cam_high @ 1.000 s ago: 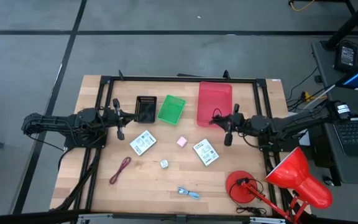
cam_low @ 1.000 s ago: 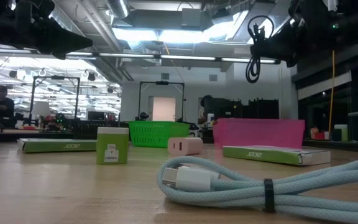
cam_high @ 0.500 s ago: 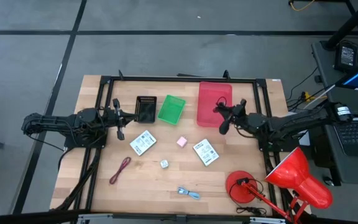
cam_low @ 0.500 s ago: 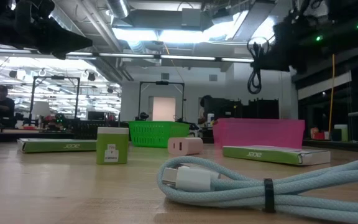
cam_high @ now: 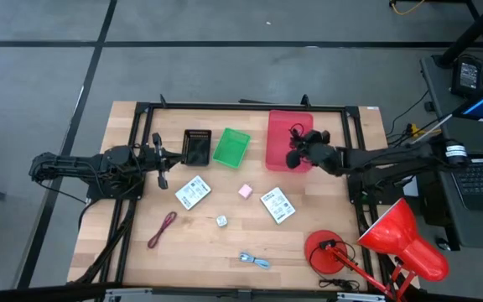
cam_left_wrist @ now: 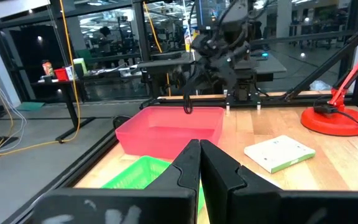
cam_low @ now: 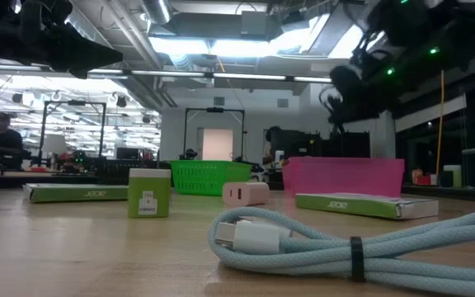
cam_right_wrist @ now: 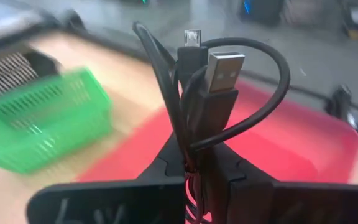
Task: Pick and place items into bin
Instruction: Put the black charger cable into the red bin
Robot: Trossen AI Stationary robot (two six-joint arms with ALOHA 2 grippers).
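Red bin [cam_high: 287, 134] open above, green basket [cam_high: 231, 147] just beside, bare table [cam_high: 199, 247] in front

Red desk lamp [cam_high: 397, 239] at table [cam_high: 199, 252] corner

Grey floor [cam_high: 49, 50], bright ceiling lights [cam_low: 221, 45]

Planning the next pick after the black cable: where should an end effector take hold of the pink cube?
Probably from straight above, fingers closing on two opposite flat side faces of the pink cube. It sits alone on the table, clear of both white packets, leaving finger room on every side.
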